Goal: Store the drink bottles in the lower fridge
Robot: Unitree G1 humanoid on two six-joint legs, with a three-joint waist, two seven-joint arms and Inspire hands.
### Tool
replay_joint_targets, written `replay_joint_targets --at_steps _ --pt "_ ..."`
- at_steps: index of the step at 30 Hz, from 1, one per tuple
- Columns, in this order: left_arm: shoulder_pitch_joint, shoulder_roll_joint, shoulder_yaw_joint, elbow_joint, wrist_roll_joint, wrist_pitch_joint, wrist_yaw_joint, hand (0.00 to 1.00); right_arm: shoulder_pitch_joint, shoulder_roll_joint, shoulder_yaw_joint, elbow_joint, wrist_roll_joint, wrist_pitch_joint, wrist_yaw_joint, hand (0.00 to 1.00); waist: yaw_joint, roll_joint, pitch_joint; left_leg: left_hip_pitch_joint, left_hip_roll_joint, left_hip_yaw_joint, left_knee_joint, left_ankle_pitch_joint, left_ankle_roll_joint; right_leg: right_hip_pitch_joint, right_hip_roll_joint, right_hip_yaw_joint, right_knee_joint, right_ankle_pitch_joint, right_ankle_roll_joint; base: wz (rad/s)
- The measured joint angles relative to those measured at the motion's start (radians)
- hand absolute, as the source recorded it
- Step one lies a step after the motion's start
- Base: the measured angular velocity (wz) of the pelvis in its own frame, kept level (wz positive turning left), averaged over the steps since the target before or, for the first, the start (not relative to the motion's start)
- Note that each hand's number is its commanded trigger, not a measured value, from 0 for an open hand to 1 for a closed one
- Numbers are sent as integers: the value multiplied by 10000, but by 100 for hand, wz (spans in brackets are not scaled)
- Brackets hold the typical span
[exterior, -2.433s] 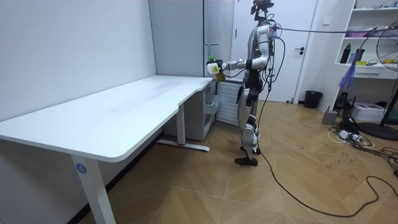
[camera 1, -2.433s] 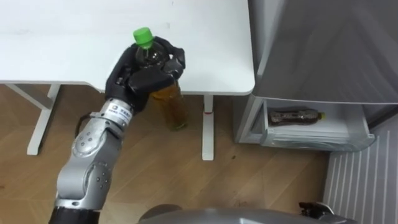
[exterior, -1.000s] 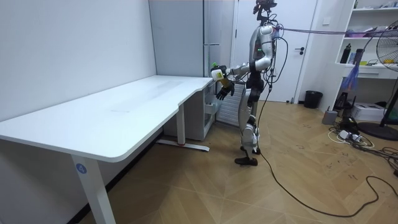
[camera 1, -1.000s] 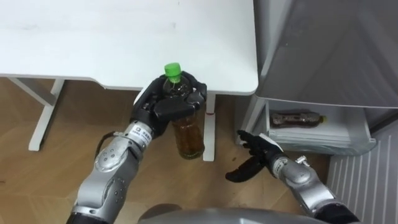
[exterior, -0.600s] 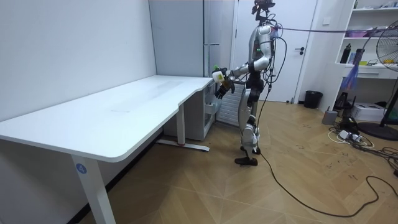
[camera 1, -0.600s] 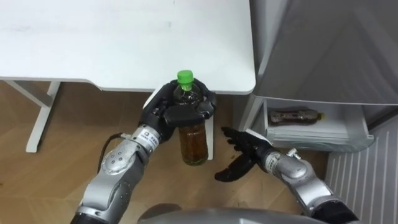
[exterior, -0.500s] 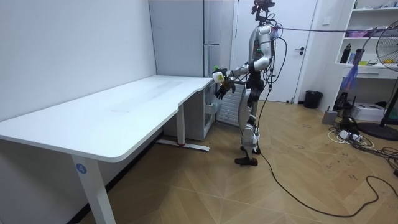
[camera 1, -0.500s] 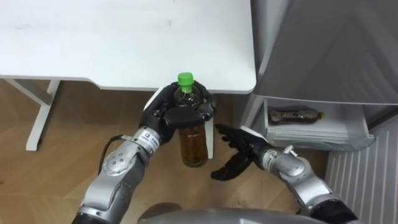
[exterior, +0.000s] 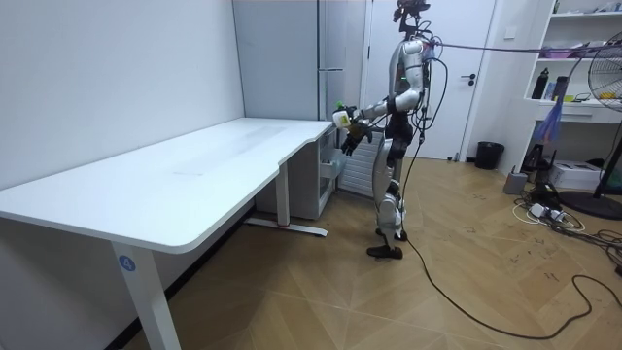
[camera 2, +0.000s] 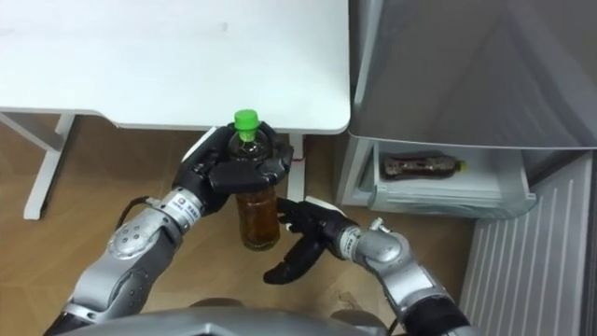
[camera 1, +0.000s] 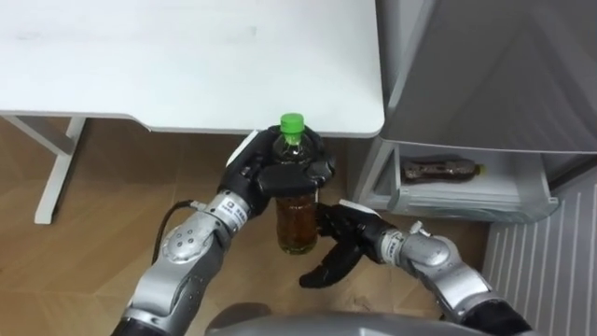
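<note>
Bottle (camera 1: pixel 298 224) of amber drink with green cap (camera 1: pixel 293 122) at centre of the left eye view, upright, off the ground over the wood floor (camera 1: pixel 93 233), just below the front edge of the white bench (camera 1: pixel 187 56) that spans the upper left. Left robot hand (camera 1: pixel 270 175) comes in from lower left and is clamped round the bottle's shoulder and neck, fingers curled over it. Right robot hand (camera 1: pixel 353 235) comes in from lower right and sits just beside the bottle's lower right side, fingers spread apart and fairly straight, thumb pointing down-left, gripping nothing; cannot tell if it touches the bottle. Grey fridge (camera 1: pixel 485 65) takes the upper right; under it the lower drawer (camera 1: pixel 466 203) stands open at right centre, with a second drink (camera 1: pixel 438 169) lying on its side inside. Held bottle is left of the drawer, apart from it, not in it

Right eye view: same layout, bottle a little left of centre, left robot hand closed on its top part, right robot hand splayed at its lower right, drawer with the second drink at right centre

Room view: robot stands upright in the upper centre-right of the frame, at the far end of the long bench, beside the fridge, facing the room view's left. Both robot hands are in front of its chest with the bottle between them, about level with the bench's far corner; finger detail too small to tell here
</note>
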Motion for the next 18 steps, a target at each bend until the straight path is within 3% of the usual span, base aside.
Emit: replay_joint_targets --at_steps 10,18 --pt "-270 -14 -227 -33 12 -55 -48 100 -46 21 125 22 1179 27 881 0 1 15 -5 170 -3 1 -108 -1 9 149 30 19 37 0 0 0" --pt "-278 -18 -406 -31 697 -96 -366 100 -3 2 290 30 1488 160 927 0 13 -17 23 170 -5 17 -186 3 11 101 63 46 -29 1 -1 0"
